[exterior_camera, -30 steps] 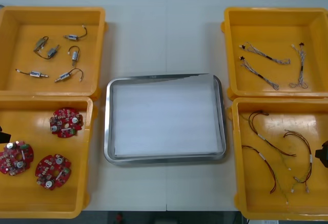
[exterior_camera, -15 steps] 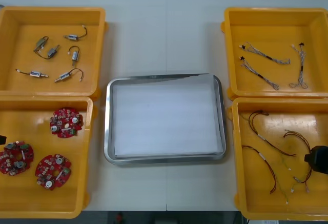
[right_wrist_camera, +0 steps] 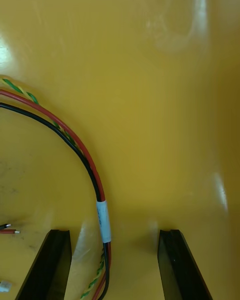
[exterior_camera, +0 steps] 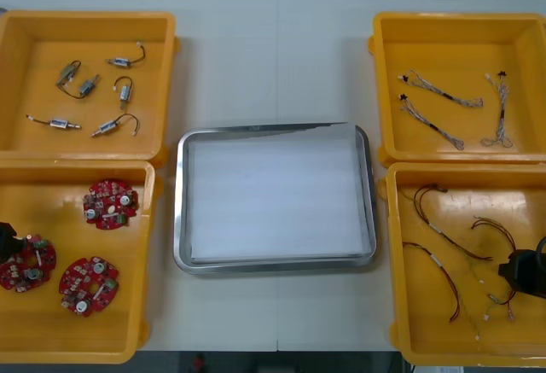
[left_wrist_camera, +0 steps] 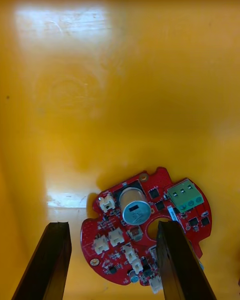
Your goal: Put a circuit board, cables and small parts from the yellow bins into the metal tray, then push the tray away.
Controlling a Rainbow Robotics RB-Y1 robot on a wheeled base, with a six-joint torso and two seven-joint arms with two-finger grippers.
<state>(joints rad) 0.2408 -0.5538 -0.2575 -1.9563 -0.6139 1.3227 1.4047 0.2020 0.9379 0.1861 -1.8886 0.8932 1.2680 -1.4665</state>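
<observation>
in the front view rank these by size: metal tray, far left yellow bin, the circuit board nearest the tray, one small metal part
1. metal tray and far left yellow bin: they look about alike, so I won't rank one over the other.
2. circuit board nearest the tray.
3. small metal part, the smallest.

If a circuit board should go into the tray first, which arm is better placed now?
Left. The left gripper is low in the near left bin, its open fingers at a red circuit board. The right gripper hangs open over a red and black cable in the near right bin.
</observation>
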